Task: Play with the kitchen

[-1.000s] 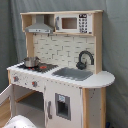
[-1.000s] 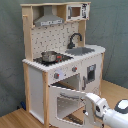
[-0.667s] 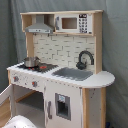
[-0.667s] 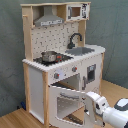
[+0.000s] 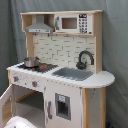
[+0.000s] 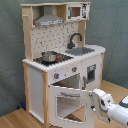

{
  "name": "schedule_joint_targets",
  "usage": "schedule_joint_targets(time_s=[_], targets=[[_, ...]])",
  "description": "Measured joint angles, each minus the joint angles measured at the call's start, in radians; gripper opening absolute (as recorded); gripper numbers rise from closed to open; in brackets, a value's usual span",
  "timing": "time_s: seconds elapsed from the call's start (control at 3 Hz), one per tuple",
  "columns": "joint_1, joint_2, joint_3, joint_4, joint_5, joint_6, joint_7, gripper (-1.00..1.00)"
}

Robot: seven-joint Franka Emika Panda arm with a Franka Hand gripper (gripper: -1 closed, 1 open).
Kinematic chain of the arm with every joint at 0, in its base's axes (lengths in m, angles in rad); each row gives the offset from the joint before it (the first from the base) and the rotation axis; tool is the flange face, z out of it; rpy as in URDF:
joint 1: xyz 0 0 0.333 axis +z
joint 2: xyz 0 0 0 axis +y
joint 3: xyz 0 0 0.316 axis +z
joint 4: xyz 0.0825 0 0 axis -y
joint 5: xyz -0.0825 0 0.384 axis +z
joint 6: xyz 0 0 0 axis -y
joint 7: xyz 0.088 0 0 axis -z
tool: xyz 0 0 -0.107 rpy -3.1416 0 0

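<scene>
- The tool (image 6: 93, 95) is open; in the second exterior view it is sitting right at the outer edge of the oven door (image 6: 70, 102), at the end of the white arm (image 6: 112, 105) that is reaching in from the second exterior view's lower right.
- Only a pale rounded part of the arm is showing at the bottom edge of the first exterior view.
- The kitchen (image 5: 60, 70) is standing upright on a wooden floor (image 6: 12, 119) in front of a grey curtain (image 6: 112, 25), filling most of both exterior views.
- Its oven door is hanging swung open toward the camera in the second exterior view, showing its clear window and the hollow behind it.
- A small metal pot (image 6: 49, 56) is sitting on the stove (image 6: 55, 59), beside the sink (image 6: 80, 50).
- The black faucet (image 6: 74, 39) is curving up behind the sink, against the dotted back wall.
- A grey hood (image 5: 40, 26) is hanging above the stove, with a toy microwave (image 5: 74, 23) beside it on the top shelf.
- Two knobs (image 6: 56, 76) are showing on the front panel under the stove.
</scene>
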Motion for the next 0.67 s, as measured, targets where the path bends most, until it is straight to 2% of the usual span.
schedule_joint_targets(time_s=[0.33, 0.67], targets=[[0.043, 0.0, 0.04, -0.056, 0.052, -0.039, 0.0, 1.0], [-0.052, 0.0, 0.061, -0.066, 0.062, -0.002, -0.001, 1.0]])
